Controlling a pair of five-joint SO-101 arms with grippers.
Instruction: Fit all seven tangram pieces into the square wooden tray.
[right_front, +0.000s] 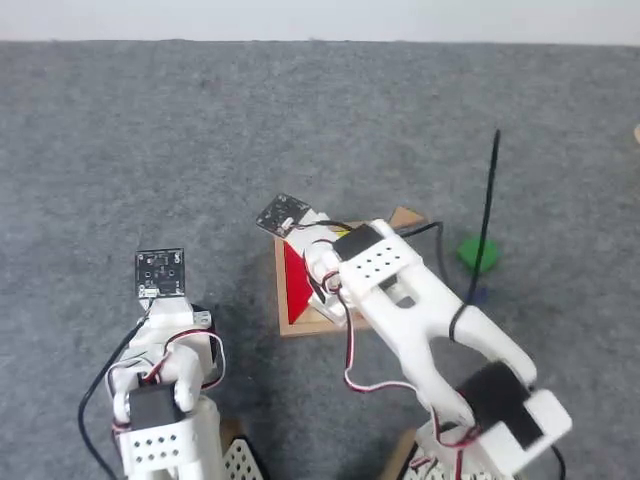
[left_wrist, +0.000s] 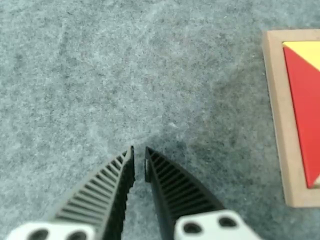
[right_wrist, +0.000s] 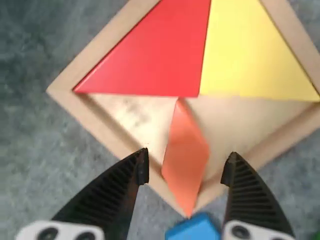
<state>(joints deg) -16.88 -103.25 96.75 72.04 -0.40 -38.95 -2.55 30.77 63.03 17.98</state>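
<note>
Grey fuzzy mat (right_front: 150, 130) covers the whole tabletop, with a mottled, felt-like texture. A pale wall strip (right_front: 320, 18) runs along the far edge of the mat. A tiny tan sliver (right_front: 637, 133) sits at the right edge, well apart from everything else; cannot tell what it is. Two tan board corners poke in at the near edge, one (right_front: 402, 445) right of centre and one (right_front: 232, 432) left of centre.

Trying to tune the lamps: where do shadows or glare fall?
High view: soft shadows on the grey mat, no glare. Left wrist view: a darker shadow ahead of the left pincer. Right wrist view: red triangle and yellow triangle evenly lit.
</note>
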